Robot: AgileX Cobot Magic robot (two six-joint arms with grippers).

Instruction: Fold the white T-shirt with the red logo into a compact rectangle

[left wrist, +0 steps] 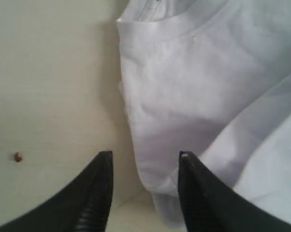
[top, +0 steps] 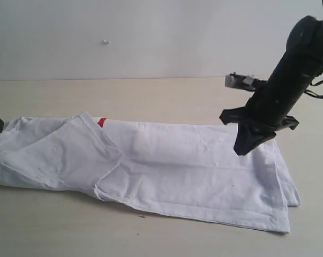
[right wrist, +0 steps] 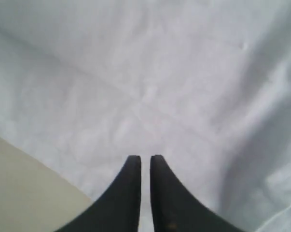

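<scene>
Lower-frame hem of the white T-shirt (top: 193, 166) looks soft, light; pinch its corners. Your left gripper (left wrist: 145, 155) gapes empty, right gripper (right wrist: 145, 157) closed, empty.

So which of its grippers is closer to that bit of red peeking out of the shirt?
Left. The left gripper sits by the shirt's left end, the side where the red logo shows; the right gripper is over the far right end.
</scene>
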